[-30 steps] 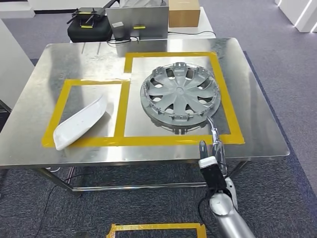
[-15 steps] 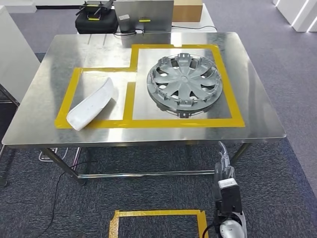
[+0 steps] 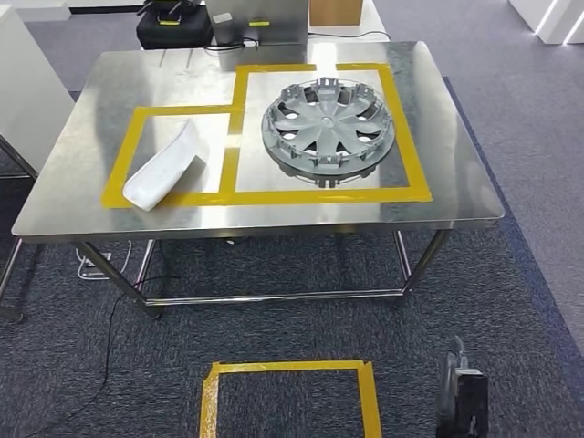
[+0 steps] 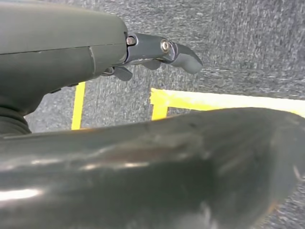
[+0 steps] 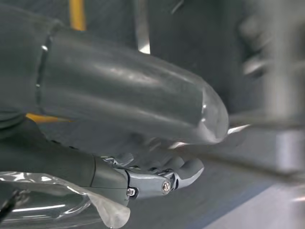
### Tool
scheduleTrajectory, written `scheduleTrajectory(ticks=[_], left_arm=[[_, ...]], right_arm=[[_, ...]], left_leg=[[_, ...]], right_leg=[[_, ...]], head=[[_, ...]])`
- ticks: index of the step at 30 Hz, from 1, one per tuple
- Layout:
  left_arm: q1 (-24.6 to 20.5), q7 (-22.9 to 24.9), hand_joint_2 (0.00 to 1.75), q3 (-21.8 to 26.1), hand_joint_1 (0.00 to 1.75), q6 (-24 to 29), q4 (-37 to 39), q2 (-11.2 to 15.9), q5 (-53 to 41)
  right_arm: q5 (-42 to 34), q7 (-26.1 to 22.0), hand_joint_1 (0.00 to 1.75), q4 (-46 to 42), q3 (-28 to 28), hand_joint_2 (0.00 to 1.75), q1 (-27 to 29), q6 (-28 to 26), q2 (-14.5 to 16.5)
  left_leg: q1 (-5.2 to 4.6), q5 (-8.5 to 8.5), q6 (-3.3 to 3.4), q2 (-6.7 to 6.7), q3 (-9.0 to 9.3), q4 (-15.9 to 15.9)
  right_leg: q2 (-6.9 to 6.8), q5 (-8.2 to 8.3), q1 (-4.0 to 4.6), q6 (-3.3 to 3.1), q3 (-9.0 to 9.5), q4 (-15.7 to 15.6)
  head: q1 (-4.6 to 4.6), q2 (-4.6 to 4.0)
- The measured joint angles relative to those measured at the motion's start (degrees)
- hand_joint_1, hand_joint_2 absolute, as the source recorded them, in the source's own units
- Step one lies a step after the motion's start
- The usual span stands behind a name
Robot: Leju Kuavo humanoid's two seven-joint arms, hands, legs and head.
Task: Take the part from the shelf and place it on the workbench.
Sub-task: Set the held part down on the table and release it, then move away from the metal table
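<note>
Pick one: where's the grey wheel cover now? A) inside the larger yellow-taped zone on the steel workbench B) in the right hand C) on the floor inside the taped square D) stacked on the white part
A: the grey wheel cover lies flat on the steel workbench inside the larger taped zone, apart from the white part in the smaller zone.

Steel workbench (image 3: pixel 82 196) with grey wheel cover (image 3: pixel 328 130), white part (image 3: pixel 161 166), yellow tape (image 3: pixel 330 195).

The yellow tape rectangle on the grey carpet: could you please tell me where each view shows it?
Head view: yellow tape rectangle, bottom centre, before the steel table.
Left wrist view: its corner, mid-frame.
Right wrist view: a yellow strip; same tape unclear.
Shared landmark: grey carpet.
</note>
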Motion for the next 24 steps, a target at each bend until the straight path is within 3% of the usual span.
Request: scheduleTrajectory(ticks=[2, 3, 5, 6, 8, 10, 11, 12, 13, 15, 17, 18, 20, 21, 22, 24], left_arm=[[-0.22, -0.21, 0.0, 0.01, 0.0, 0.05, 0.0, -0.24, -0.44], [-0.36, -0.27, 0.0, 0.0, 0.0, 0.08, 0.0, -0.36, -0.7], [-0.43, -0.31, 0.0, 0.0, 0.0, 0.15, 0.01, -0.62, -1.02], [-0.4, -0.32, 0.0, 0.01, 0.0, 0.16, 0.01, -0.71, -1.13], [-0.43, -0.38, 0.0, 0.02, 0.0, 0.18, 0.01, -0.89, -1.33], [-0.58, -0.44, 0.0, 0.01, 0.0, 0.14, 0.01, -1.0, -1.74], [-0.64, -0.39, 0.0, 0.01, 0.0, 0.06, 0.01, -1.04, -2.0], [-0.68, -0.13, 0.0, 0.01, 0.0, -0.02, 0.01, -1.05, -2.3], [-0.69, 0.35, 0.0, -0.01, 0.0, -0.08, 0.01, -1.06, -2.66], [-0.7, 1.61, 0.0, -0.09, 0.0, -0.08, 0.01, -1.09, -3.39], [-0.73, 2.34, 0.0, -0.21, 0.0, -0.03, 0.01, -1.13, -3.82], [-0.76, 2.45, 0.0, -0.25, 0.0, -0.02, 0.01, -1.14, -3.88], [-0.78, 2.56, 0.0, -0.26, 0.0, 0.09, 0.01, -1.17, -3.99], [-0.73, 2.62, 0.0, -0.28, 0.0, 0.14, 0.01, -1.19, -4.07], [-0.66, 2.66, 0.0, -0.3, 0.0, 0.19, 0.01, -1.19, -4.15], [-0.57, 2.72, 0.0, -0.36, 0.0, 0.21, 0.01, -1.18, -4.31]], right_arm=[[3.75, 0.95, 0.0, 10.71, -4.81, 0.0, -3.29, -1.86, -0.04], [5.09, 2.04, 0.0, 16.58, -7.15, 0.0, -4.82, -2.6, -0.13], [6.23, 5.13, 0.0, 26.69, -10.88, 0.0, -6.94, -3.02, -0.33], [6.14, 6.9, 0.0, 30.88, -12.41, 0.0, -7.67, -2.62, -0.4], [5.34, 11.32, 0.0, 37.43, -15.03, 0.0, -9.02, -1.4, -0.47], [5.32, 19.19, 0.0, 42.64, -17.3, 0.0, -10.4, -0.62, -0.35], [6.09, 23.81, 0.0, 44.65, -17.99, 0.0, -10.97, -0.57, -0.26], [7.43, 28.28, 0.0, 46.39, -18.35, 0.0, -11.38, -0.6, -0.15], [9.03, 31.91, 0.0, 47.77, -18.4, 0.0, -11.61, -0.57, -0.05], [12.1, 36.48, 0.0, 49.8, -18.1, 0.0, -12.0, -0.28, 0.23], [14.16, 38.11, 0.0, 51.17, -17.48, 0.0, -12.69, 0.02, 0.55], [15.07, 38.44, 0.0, 51.72, -17.11, 0.0, -13.02, -0.04, 0.68], [17.51, 39.06, 0.0, 52.75, -16.05, 0.0, -13.37, -0.55, 0.81], [18.91, 39.36, 0.0, 53.11, -15.32, 0.0, -13.41, -0.87, 0.79], [20.05, 39.58, 0.0, 53.42, -14.54, 0.0, -13.45, -1.07, 0.76], [21.42, 39.77, 0.0, 53.86, -13.26, 0.0, -13.52, -1.15, 0.7]], left_leg=[[-0.13, -0.84, 0.47, -0.17, 5.27, -7.97], [-0.25, -1.56, 0.71, -0.24, 6.28, -9.89], [-0.31, -1.25, 1.44, -0.11, 5.74, -10.47], [-0.28, -0.73, 1.96, 0.03, 5.19, -10.5], [-0.25, 0.54, 2.89, 0.44, 3.85, -10.53], [-0.46, 1.81, 3.22, 0.72, 2.16, -10.32], [-0.54, 2.4, 3.2, 0.82, 1.25, -10.19], [-0.59, 2.96, 3.12, 0.87, 0.32, -10.01], [-0.59, 3.45, 3.0, 0.88, -0.58, -9.82], [-0.65, 4.27, 2.58, 0.86, -2.07, -9.24], [-0.79, 4.97, 2.01, 0.9, -3.05, -8.48], [-0.84, 5.34, 1.72, 0.92, -3.4, -8.24], [-0.73, 5.89, 1.1, 0.73, -3.88, -7.97], [-0.61, 5.21, 0.76, 0.56, -4.29, -7.29], [-0.48, 3.72, 0.39, 0.4, -5.02, -5.57], [-0.2, -1.02, -0.23, 0.28, -7.46, 1.2]], right_leg=[[0.1, 0.87, 0.11, 0.64, -0.91, 0.56], [0.02, 1.34, 0.11, 0.99, -1.15, 0.68], [-0.04, 1.8, -0.04, 1.69, -1.55, 0.85], [0.07, 0.8, -0.11, 1.98, -2.05, 1.52], [0.37, -4.18, -0.29, 2.44, -3.58, 5.92], [0.41, -9.03, -0.46, 2.81, -5.21, 13.44], [0.41, -9.59, -0.51, 2.94, -5.44, 16.36], [0.41, -8.66, -0.56, 3.02, -4.89, 17.62], [0.4, -6.9, -0.6, 3.03, -3.33, 16.75], [0.4, -4.65, -0.69, 2.97, 2.89, 9.56], [0.47, -5.84, -0.62, 2.5, 8.51, 1.32], [0.49, -6.66, -0.5, 2.16, 9.7, -0.89], [0.18, -6.66, -0.45, 1.17, 9.15, -1.85], [-0.12, -6.33, -0.49, 0.64, 8.88, -1.93], [-0.5, -5.95, -0.53, 0.1, 8.57, -2.01], [-1.23, -5.35, -0.44, -0.55, 7.83, -1.98]], head=[[0.03, 0.0], [0.08, 0.0], [0.07, 0.0], [0.1, 0.0], [0.17, 0.0], [0.29, 0.0], [0.31, 0.0], [0.3, 0.0], [0.3, 0.0], [0.33, 0.0], [0.29, 0.0], [0.25, 0.0], [0.26, 0.0], [0.16, 0.0], [0.05, 0.0], [-0.21, 0.0]])
